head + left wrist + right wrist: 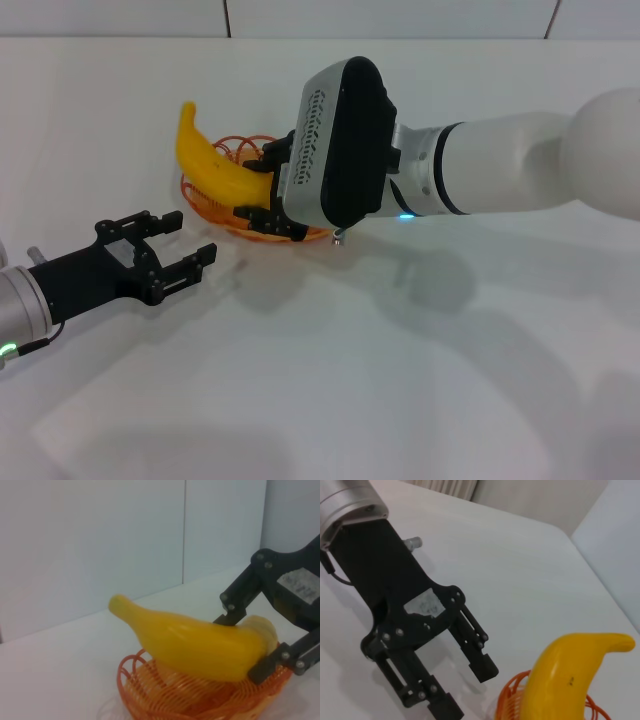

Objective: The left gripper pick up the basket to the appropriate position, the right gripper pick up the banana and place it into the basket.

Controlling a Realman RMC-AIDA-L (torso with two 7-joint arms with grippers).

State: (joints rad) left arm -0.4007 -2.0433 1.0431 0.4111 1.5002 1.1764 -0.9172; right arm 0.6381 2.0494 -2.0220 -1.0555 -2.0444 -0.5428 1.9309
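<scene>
Gripped at its near end by the right gripper (262, 192), the banana (215, 160) hangs tilted over the basket (205, 205), its lower part down among the orange-red wires and its free tip pointing up and away from the arm. In the left wrist view the black fingers (235, 611) close on the banana's (200, 647) thick end from both sides, so the fruit is not yet let go. The basket (150, 690) rests on the white bench (320, 380), and the left gripper (180, 245) sits just beside it with its jaws spread wide and nothing between them; the right wrist view shows it (465, 687) parted and clear of the basket's rim (512, 692). By my reading the basket is already placed, the banana is at its goal, and what remains is the release and the withdrawal of the right arm. Much is concealed: the right arm's housing covers the basket's right part in the head view, so whether the banana's underside rests on the basket floor cannot be told.
</scene>
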